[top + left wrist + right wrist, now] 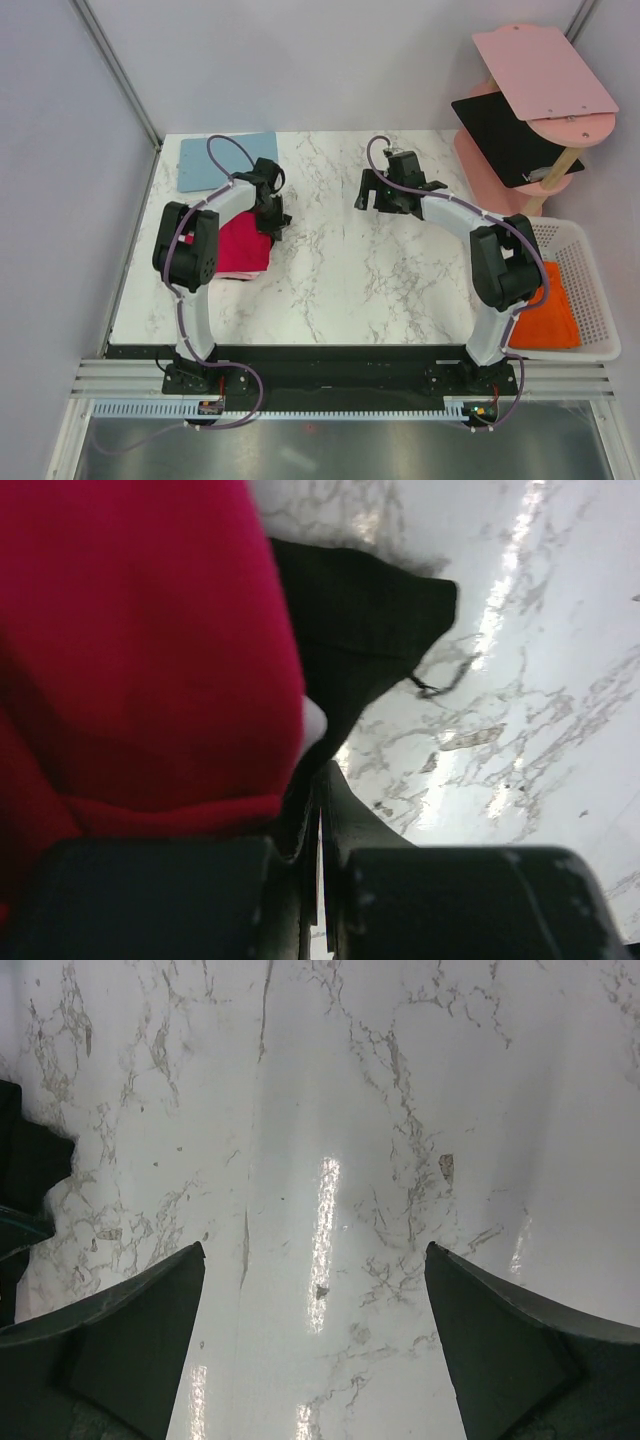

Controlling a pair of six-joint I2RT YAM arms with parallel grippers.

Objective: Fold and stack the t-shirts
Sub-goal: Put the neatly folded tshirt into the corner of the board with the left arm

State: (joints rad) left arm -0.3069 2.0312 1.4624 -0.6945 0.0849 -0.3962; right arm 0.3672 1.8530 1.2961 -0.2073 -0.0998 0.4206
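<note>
A crimson red t-shirt (240,250) lies folded on the marble table (340,270) at the left. My left gripper (272,222) sits at the shirt's far right corner. In the left wrist view the crimson t-shirt (140,650) fills the left side and presses against the outside of the left finger (300,820). The left gripper (322,780) is shut, with only a thin bright slit between the jaws, and black cloth is pinched at its tips. My right gripper (372,195) hovers over bare marble near the table's middle back. Seen from its own wrist, the right gripper (314,1250) is open and empty. An orange t-shirt (548,308) lies in the basket.
A white mesh basket (590,270) stands off the table's right edge. A flat light-blue board (228,160) lies at the back left corner. A pink stand with pink (540,65) and black (505,135) panels stands at the back right. Grey walls close in the left and back.
</note>
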